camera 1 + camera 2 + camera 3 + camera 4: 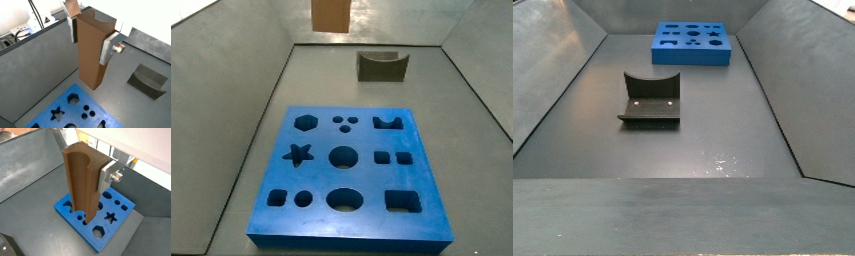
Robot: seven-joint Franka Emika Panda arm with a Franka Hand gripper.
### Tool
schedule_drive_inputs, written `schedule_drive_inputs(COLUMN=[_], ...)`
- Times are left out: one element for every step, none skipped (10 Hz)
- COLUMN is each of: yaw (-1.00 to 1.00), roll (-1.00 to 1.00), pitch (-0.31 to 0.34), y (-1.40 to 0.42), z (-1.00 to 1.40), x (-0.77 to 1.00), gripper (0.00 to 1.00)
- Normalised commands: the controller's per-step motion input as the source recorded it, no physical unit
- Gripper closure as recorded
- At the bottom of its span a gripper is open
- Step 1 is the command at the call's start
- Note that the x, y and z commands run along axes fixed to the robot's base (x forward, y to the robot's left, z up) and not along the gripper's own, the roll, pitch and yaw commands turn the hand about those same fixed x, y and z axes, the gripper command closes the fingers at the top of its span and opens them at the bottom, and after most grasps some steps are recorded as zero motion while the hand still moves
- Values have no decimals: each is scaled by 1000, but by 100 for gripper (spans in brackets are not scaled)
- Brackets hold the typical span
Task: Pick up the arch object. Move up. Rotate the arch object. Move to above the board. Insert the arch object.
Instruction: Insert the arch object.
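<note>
My gripper [90,40] is shut on the arch object [91,55], a tan-brown wooden block that hangs upright, high above the floor. Its curved notch faces sideways between the silver fingers [109,49]. In a wrist view the same block [83,178] hides part of the board [107,215]. The board [352,170] is a thick blue slab with dark shaped cut-outs, lying flat on the grey floor. In a side view only the block's lower end [331,13] shows at the top edge, beyond the board's far end. The board [694,45] also shows in the side view without the gripper.
The dark grey fixture [381,66] stands on the floor between the board and the bin's far wall, and shows too in a wrist view [148,80] and a side view [651,103]. Sloping grey walls [251,110] enclose the floor.
</note>
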Motion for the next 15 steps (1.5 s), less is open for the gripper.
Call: schedule_drive_inputs(yaw=[-100,0,0,0,0,0,0,0,0,0,0,0,0,0,0], roll=[0,0,0,0,0,6,29,37,44,49,53,51,53,54,59], pitch=[0,10,0,0,0,0,0,0,0,0,0,0,0,0,0], y=[-6,0,0,-37,-80,-114,-106,-106,-106,-106,-106,-106,-100,-100,-89], z=[0,0,0,0,0,-3,-37,-54,-83,-97,-100,-103,-106,-109,-120], x=[546,1000,1000,1000,1000,1000,1000,1000,1000,1000,1000,1000,1000,1000,1000], gripper=[100,100,100,100,100,100,100,100,100,100,100,100,100,100,100])
